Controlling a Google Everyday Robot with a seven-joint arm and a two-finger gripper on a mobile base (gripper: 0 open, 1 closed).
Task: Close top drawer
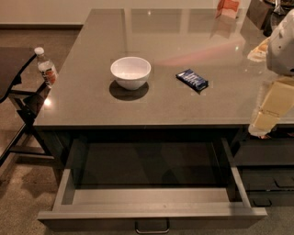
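The top drawer [151, 212] is pulled far out from under the grey countertop [151, 98], at the bottom of the camera view. It is wide and shallow, with lighter grey inner walls and nothing visible inside. Its small bar handle [152, 226] sits at the middle of the front, at the frame's lower edge. My gripper [266, 114], cream-coloured below a white arm [282, 43], hangs at the right edge, above the counter's front right corner. It is above and to the right of the drawer and does not touch it.
A white bowl [131, 72] and a blue snack packet [192, 79] lie on the counter. An orange bag [227, 8] stands at the back. A water bottle [47, 68] stands by the counter's left edge, beside a dark chair [16, 92]. Other dark drawer fronts [266, 181] are at lower right.
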